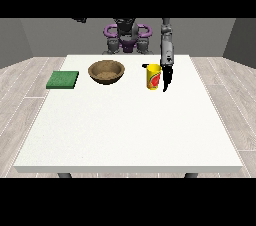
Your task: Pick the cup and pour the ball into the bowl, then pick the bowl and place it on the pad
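1. Tabletop, white and broad, carried three things along its far half, below the robot that stood behind its far edge.
2. The yellow cup, marked with red, stood upright right of the middle, well apart from the near edge.
3. The robot hand at the view's right hung down from its grey arm just beside the cup's right side, fingers pointing downward towards the tabletop.
4. A dark part of that robot hand reached across behind the cup's rim, but whether the fingers were curled round the cup or merely straight alongside it could not be told.
5. The ball could not be seen; the cup's inside was hidden from this view.
6. The brown bowl sat upright left of the cup, near but apart from it, with its hollow showing nothing but brown.
7. The green pad lay flat near the left edge of the tabletop, left of the bowl and not touching it.
8. The other robot hand, at the view's left, showed only as a dark tip at the top of the scene, well above the tabletop; its fingers could not be made out.
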